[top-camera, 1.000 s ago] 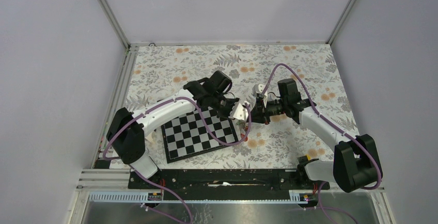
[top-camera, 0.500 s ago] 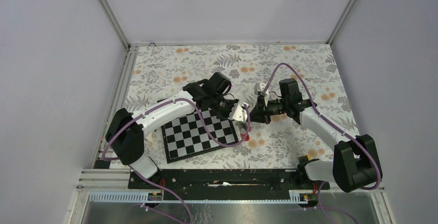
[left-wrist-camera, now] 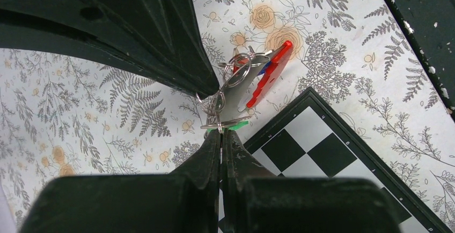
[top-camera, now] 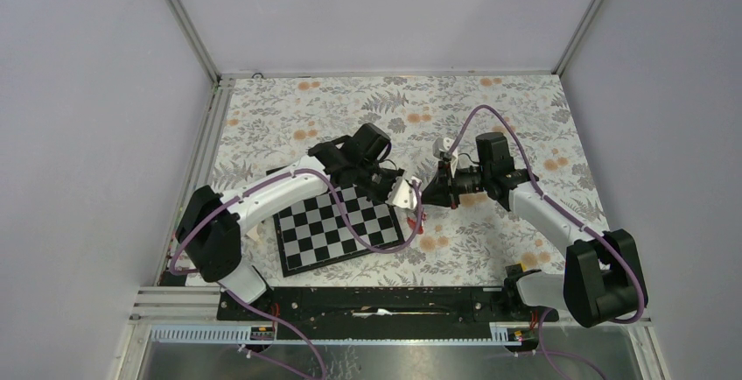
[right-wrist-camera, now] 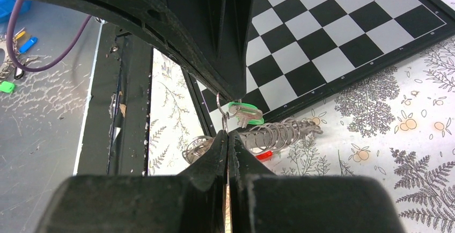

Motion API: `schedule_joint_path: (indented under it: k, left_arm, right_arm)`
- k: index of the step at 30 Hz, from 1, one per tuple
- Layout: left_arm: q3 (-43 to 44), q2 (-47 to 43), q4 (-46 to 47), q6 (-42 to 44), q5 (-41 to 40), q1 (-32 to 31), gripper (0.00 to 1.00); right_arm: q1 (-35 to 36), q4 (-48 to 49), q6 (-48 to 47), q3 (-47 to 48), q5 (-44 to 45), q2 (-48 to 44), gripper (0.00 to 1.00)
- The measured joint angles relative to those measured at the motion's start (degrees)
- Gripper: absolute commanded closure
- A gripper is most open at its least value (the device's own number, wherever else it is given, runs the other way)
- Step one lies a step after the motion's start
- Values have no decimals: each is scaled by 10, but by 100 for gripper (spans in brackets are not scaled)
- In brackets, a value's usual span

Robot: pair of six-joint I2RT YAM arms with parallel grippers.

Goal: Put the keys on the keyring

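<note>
The keys (left-wrist-camera: 236, 125), one green-headed, hang in a small bunch with a coil of wire rings (right-wrist-camera: 273, 131) and the red keyring (left-wrist-camera: 266, 77). The bunch sits between the two arms near the middle of the table (top-camera: 490, 100). The left fingers (left-wrist-camera: 214, 146) are pressed fully together, pinching a thin wire ring right beside the green head. The right fingers (right-wrist-camera: 221, 144) are likewise closed tight on the wire just under that same key, so the two tips almost meet. Whether the lowest part of the bunch touches the cloth cannot be told.

The bunch is just off the right corner of the chessboard (top-camera: 332, 227), which lies skewed toward the near left. From there the floral cloth runs out to the far and right edges. A black rail (top-camera: 376, 299) borders the near edge, and beyond it, on grey metal, lies a small green piece (right-wrist-camera: 6, 86). Plain pale walls close in the left, far and right sides.
</note>
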Motion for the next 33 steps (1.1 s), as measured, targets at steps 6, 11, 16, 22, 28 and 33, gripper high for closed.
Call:
schedule_joint_path:
  k: [6, 11, 16, 22, 28, 33]
  left_arm:
    - [-8, -2, 9, 10, -8, -3, 100]
    - [-8, -2, 13, -5, -8, -3, 100]
    - [-8, -2, 24, -35, -8, -1, 94]
    - [-8, 0, 33, -63, -8, 0, 93]
    - [-8, 2, 38, -73, -8, 1, 93]
    - [-9, 2, 40, -73, -8, 1, 93]
  right_arm:
    - [-2, 13, 23, -4, 0, 0, 100]
    - [-3, 28, 42, -7, 0, 0, 100]
    - [-7, 37, 49, -8, -1, -1, 100]
    - [-10, 43, 58, -8, -1, -5, 100]
    - [-12, 54, 72, -8, 0, -5, 100]
    - [-12, 61, 82, -8, 1, -5, 100]
